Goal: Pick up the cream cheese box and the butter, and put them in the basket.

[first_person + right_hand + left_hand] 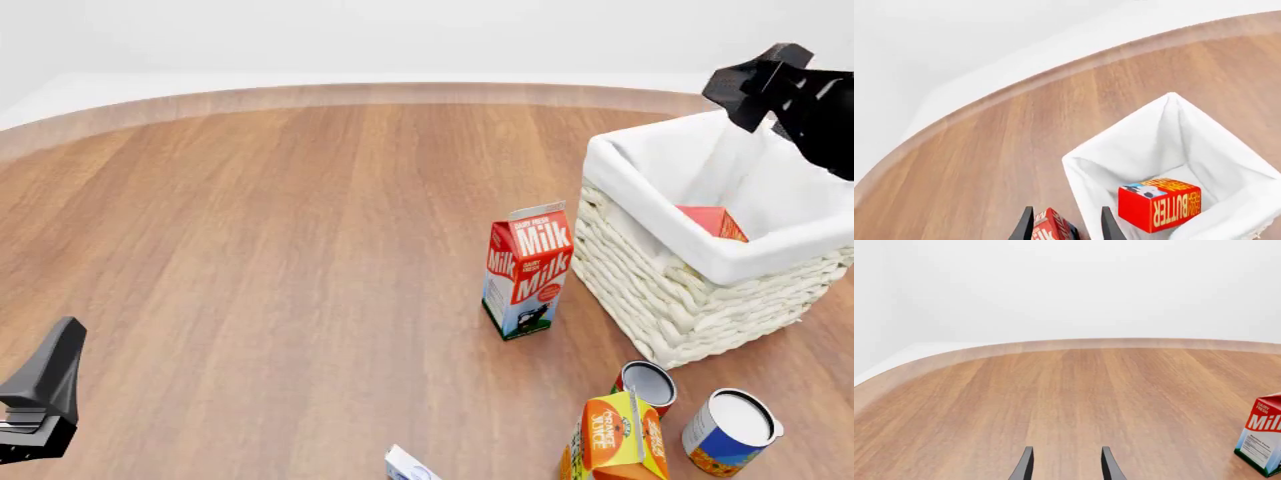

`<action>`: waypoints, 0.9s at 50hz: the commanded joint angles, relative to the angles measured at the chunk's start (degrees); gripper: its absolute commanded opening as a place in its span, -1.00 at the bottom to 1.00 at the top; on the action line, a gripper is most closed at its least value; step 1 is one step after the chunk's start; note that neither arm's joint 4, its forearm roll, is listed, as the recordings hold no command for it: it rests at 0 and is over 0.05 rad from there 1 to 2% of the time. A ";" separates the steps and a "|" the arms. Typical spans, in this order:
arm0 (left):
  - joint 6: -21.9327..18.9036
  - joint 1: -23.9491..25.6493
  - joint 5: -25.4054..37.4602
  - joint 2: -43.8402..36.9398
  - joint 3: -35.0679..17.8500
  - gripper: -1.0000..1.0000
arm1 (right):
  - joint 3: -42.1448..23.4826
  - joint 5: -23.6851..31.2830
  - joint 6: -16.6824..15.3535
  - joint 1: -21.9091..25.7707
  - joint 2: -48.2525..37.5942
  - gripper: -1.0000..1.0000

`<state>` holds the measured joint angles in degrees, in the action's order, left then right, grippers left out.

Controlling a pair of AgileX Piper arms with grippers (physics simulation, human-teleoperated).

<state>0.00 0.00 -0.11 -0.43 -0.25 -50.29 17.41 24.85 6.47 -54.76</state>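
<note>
Right end effector [1062,225] above the basket [667,290], fingers parted and empty, nothing between them but the top of the milk carton [529,270] seen far below. Left end effector [1066,465] low over bare tabletop [267,250], fingers likewise spread and empty.

Butter [1159,204] already inside the basket, resting on the white liner; one corner visible over the rim in the front view. Lies on a long face, tilted, long axis roughly along the basket floor, the end with the blue picture turned toward the basket's inner corner, yellow lettering on the side facing the right wrist camera.

Cream cheese box [408,466] at the near edge of the tabletop, only a white and blue corner showing at the bottom of the front view; long axis and facing not readable from that sliver.

Step in hand, as judged: fetching the cream cheese box, the left arm being nearer. Advisable: approach from above, align fingers across the short side, close fully before lifting, carry high past the milk carton and over the basket rim before release.
</note>
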 commanded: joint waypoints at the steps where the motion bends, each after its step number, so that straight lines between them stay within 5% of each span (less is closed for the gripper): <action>1: 0.00 0.00 0.00 0.00 0.00 1.00 | -2.82 5.85 -2.47 4.94 3.84 1.00; 20: 0.00 0.00 0.00 0.00 0.00 1.00 | -8.49 14.17 -8.80 17.79 5.49 1.00; 45: 0.00 0.00 0.00 0.00 0.00 1.00 | -9.09 17.56 -15.00 29.17 4.26 1.00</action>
<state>0.00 0.00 -0.11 -0.43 -0.25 -58.76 33.67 12.41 31.02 -49.12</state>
